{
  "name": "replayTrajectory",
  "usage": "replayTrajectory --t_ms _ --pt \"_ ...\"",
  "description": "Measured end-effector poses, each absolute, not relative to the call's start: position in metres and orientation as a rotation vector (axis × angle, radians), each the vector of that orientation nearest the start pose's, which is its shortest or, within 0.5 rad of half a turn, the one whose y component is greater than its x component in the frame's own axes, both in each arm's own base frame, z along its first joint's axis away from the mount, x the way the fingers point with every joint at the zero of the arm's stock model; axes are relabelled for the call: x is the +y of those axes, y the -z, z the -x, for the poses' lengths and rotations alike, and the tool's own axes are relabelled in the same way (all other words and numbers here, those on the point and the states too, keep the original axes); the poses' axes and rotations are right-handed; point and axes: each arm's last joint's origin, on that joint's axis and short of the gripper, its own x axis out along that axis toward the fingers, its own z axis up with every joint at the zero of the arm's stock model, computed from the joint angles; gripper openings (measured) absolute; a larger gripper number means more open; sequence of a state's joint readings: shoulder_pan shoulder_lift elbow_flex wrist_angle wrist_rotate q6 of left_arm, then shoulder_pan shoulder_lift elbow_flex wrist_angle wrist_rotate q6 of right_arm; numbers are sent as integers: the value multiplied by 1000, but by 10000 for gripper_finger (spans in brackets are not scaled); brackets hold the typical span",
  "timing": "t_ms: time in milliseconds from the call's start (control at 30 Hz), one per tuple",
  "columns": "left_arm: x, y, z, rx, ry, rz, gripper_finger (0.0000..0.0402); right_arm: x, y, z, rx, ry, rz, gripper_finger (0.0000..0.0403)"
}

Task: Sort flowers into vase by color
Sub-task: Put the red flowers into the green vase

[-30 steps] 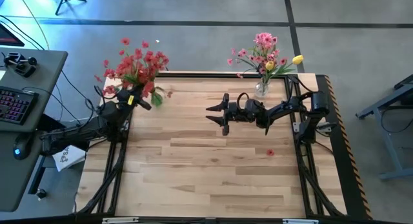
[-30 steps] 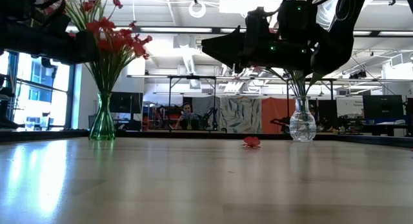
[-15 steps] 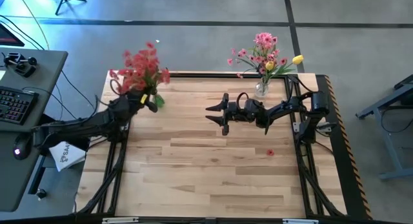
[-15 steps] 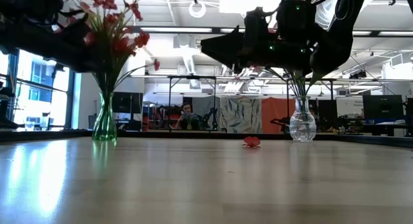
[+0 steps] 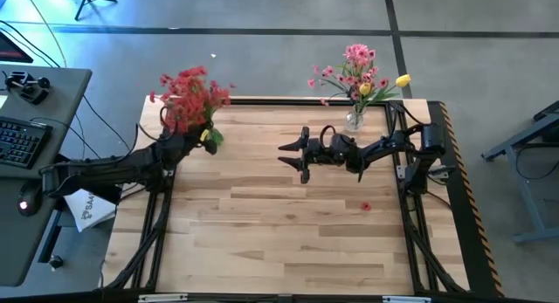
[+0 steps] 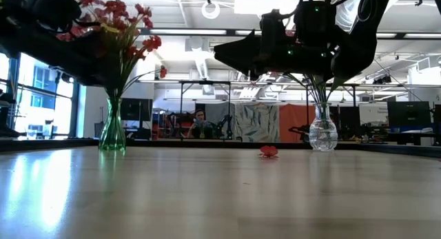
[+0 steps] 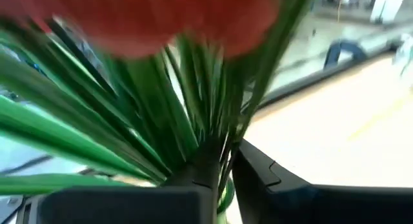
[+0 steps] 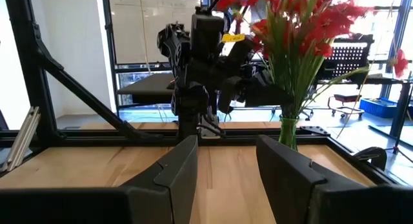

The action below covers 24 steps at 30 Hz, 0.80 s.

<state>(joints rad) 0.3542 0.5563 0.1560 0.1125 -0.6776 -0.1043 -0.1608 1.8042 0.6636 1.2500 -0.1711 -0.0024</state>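
- Low view first: nearest on the bare table (image 6: 220, 198) lies a single loose red blossom (image 6: 269, 151), apart from both vases; by my reading it is the one piece not yet sorted.
- Past it, the right gripper (image 5: 301, 153) hangs over the middle of the table with its fingers spread and nothing between them, as the right wrist view shows (image 8: 222, 166).
- At the far right corner a clear vase (image 6: 322, 136) holds the pink flowers (image 5: 356, 63) with a yellow bloom (image 5: 402, 79) among them, so the colours there look mixed.
- At the far left corner a green vase (image 6: 112, 132) holds the red flowers (image 5: 188, 93), their stems down in its neck.
- The left gripper (image 5: 188, 139) sits right at that bunch, stems crowding its wrist view (image 7: 193, 121); whether its fingers grip them I cannot tell.
- Judged so, the sorting is mostly done: red gathered on one side, pink on the other, with the stray blossom, and perhaps the yellow, left to deal with.
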Motion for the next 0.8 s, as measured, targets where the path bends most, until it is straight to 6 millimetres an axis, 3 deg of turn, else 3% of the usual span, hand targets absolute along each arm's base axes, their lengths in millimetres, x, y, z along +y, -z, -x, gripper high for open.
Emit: replayTrajectory --t_ms 367,800 --pt "59 -202 -112 532 -1017 193 130 -53 -169 -330 -59 32 35 155" --pt "53 -224 -112 607 -859 356 211 -49 -168 -330 -53 12 35 155"
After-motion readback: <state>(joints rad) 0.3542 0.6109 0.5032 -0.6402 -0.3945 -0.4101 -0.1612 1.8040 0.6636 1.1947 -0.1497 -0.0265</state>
